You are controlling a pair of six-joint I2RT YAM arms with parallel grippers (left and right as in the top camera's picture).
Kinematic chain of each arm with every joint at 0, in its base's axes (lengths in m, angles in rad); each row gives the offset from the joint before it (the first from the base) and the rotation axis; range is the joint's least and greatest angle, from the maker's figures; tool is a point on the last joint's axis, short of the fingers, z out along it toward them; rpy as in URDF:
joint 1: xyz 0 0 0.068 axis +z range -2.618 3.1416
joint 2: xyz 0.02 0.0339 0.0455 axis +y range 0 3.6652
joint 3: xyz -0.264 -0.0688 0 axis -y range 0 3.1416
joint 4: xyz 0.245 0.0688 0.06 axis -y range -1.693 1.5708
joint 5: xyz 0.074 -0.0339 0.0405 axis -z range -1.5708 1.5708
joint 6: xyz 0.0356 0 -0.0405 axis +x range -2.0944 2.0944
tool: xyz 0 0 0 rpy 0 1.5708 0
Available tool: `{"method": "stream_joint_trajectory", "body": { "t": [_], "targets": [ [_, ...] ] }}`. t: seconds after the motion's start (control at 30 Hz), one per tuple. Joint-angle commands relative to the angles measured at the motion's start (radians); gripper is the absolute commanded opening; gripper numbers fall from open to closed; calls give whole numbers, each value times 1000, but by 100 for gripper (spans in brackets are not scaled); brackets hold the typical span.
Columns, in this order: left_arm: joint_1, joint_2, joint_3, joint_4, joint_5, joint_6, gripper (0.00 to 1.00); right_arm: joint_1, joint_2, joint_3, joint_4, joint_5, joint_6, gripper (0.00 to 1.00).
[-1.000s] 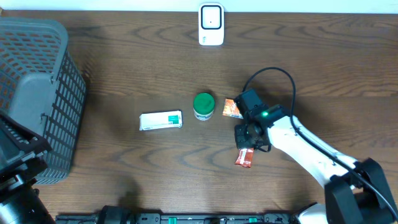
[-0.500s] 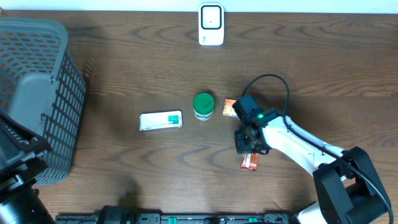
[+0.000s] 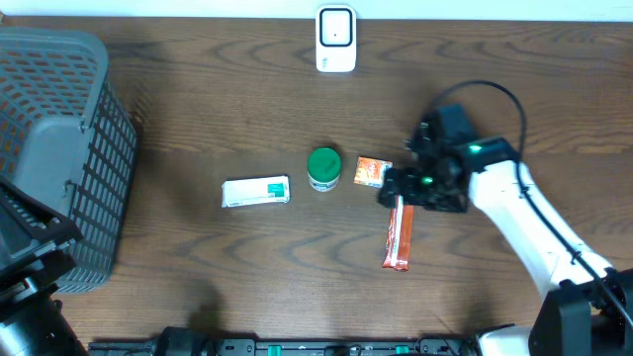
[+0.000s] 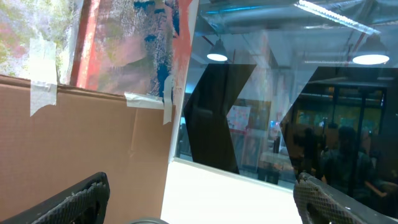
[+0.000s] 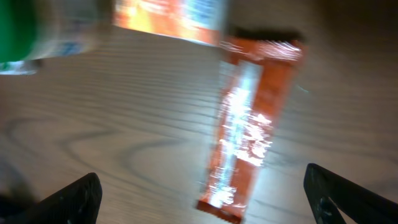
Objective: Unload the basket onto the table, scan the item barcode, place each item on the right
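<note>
Overhead: orange snack bar lay flat on table, one end by right gripper, jaws wide, empty (left gripper likewise). We judged it light, crinkly, slippery; pinch mid-length across narrow width.

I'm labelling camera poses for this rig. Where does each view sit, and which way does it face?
Overhead: above the table, looking straight down; right arm shows.
Left wrist: aimed off the table at cardboard and windows; own fingertips show.
Right wrist: faces down at the orange wrapper; own fingertips show.
Shared: overhead and right wrist both see the wrapper.
</note>
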Motion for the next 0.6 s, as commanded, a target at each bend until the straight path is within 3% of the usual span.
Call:
{"method": "stream_joint_trajectory", "body": {
  "t": [0.0, 0.17, 0.3, 0.57],
  "targets": [
    [5, -3, 12, 1, -9, 10, 95, -97, 4, -104, 19, -89, -60, 98],
    [5, -3, 12, 1, -9, 10, 95, -198, 4, -253, 149, -198, -97, 88],
    [5, -3, 12, 1, -9, 10, 95, -218, 5, -351, 266, -232, -94, 94],
    [5, -3, 12, 1, -9, 10, 95, -218, 13, -459, 368, -232, -29, 95]
  ]
}}
